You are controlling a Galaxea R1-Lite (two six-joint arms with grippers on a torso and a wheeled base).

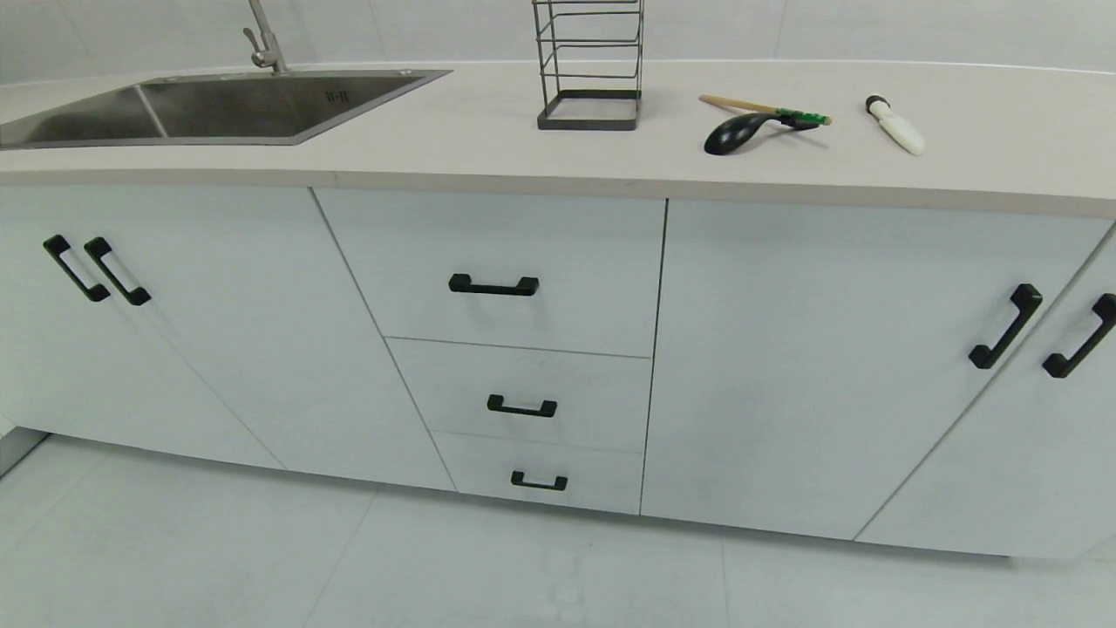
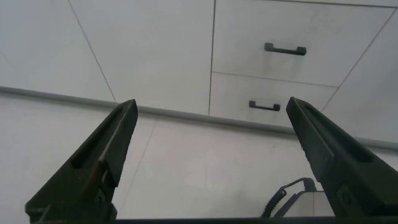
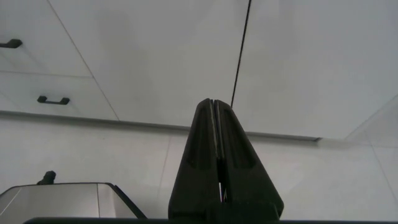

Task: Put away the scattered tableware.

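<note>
Left jaws wide apart | right jaws pressed together (both empty) | head view: spoon [image 1: 731, 135] on counter [image 1: 436, 144]

Steel sink [image 1: 261, 105] with faucet [image 1: 264, 42] set in countertop [image 1: 453, 148]; three drawers [image 1: 523, 379] below, black handles [image 1: 493, 285]; tiled floor [image 1: 523, 567].

Brushed steel sink basin [image 1: 261, 105] left of the dark matt metal wire rack [image 1: 588, 123]. Right of rack: glossy black plastic spoon [image 1: 737, 133], light wooden stick [image 1: 741, 105], smooth cream plastic-looking handle [image 1: 898, 131]. Pale countertop [image 1: 436, 148] matt, smooth. My left gripper [image 2: 211, 109] matt dark.
</note>
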